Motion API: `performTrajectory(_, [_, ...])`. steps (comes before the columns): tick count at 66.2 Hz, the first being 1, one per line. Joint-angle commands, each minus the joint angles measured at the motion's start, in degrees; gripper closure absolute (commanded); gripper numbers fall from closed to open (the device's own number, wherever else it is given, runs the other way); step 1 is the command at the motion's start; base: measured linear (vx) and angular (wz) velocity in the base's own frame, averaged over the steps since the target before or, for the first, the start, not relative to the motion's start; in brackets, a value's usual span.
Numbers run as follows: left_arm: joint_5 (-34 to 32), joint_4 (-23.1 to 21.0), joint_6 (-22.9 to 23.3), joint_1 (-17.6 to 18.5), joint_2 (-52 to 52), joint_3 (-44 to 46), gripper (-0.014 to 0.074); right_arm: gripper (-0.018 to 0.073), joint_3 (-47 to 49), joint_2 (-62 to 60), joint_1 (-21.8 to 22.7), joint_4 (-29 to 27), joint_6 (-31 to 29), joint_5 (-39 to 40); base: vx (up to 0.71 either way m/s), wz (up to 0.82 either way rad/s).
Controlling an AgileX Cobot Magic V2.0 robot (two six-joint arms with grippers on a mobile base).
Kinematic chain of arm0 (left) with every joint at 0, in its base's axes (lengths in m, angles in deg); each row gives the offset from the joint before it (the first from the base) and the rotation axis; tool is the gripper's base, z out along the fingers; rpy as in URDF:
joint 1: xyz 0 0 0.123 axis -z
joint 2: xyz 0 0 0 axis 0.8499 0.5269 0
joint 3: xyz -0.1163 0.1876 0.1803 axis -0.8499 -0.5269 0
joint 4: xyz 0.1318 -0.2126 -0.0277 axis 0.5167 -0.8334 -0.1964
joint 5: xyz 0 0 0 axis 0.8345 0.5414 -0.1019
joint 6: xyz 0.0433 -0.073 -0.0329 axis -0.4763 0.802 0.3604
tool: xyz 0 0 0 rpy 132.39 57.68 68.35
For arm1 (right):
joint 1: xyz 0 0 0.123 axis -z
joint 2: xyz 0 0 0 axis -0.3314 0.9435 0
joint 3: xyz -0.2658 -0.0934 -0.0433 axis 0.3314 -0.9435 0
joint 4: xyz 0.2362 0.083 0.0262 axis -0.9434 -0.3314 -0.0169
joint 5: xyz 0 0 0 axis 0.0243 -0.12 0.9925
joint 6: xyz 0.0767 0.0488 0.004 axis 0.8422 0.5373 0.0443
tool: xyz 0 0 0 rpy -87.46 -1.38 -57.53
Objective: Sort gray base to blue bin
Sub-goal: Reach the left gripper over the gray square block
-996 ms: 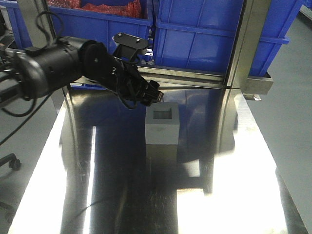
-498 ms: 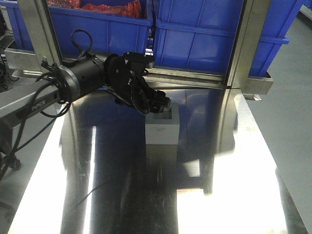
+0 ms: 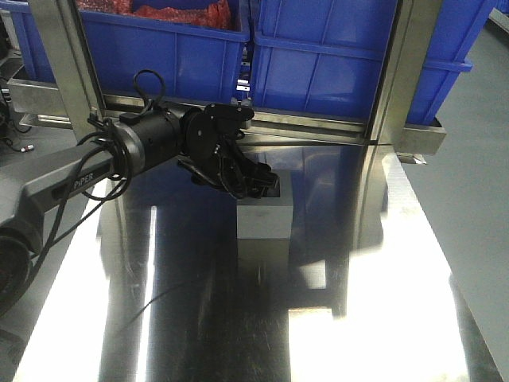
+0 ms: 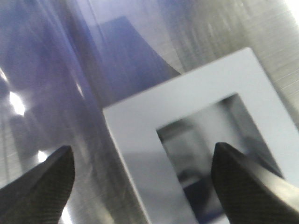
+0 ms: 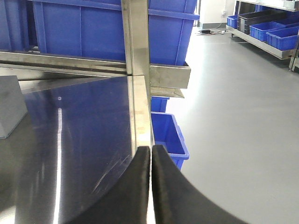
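The gray base (image 3: 265, 220) stands on the steel table with its square pocket facing up. My left gripper (image 3: 266, 187) is open right over the base's top. In the left wrist view the gripper (image 4: 142, 161) straddles one wall of the gray base (image 4: 135, 126): one fingertip (image 4: 56, 172) is outside it over the table, the other (image 4: 233, 172) is over the pocket. The blue bins (image 3: 326, 56) stand on the rack behind the table. My right gripper (image 5: 151, 150) is shut and empty at the table's right edge; the base (image 5: 9, 107) shows at its far left.
Steel rack posts (image 3: 398, 72) and a crossbar (image 3: 318, 126) stand between the table and the bins. The left bin (image 3: 175, 44) holds red material. A small blue bin (image 5: 169, 135) sits on the floor to the right of the table edge (image 5: 140, 112).
My left arm has moved right and down from beside the base's back left corner to over its top. The base has not moved.
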Motion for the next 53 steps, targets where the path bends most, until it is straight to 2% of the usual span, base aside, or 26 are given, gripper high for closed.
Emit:
performTrajectory(1, [-2.4, -0.8, 0.3, 0.2, -3.2, 1.8, 0.0010, 0.0564, -0.1, 1.0, 0.1, 0.2, -0.7, 4.2, 0.00, 0.00])
performTrajectory(28, [-3.4, -0.6, 0.2, 0.2, -3.2, 1.8, 0.0010, 0.0564, -0.1, 1.0, 0.1, 0.2, -0.7, 4.2, 0.00, 0.00])
performTrajectory(53, [-1.5, -0.7, 0.2, 0.2, -2.1, 1.8, 0.0010, 0.0564, -0.1, 1.0, 0.1, 0.2, -0.7, 4.2, 0.00, 0.00])
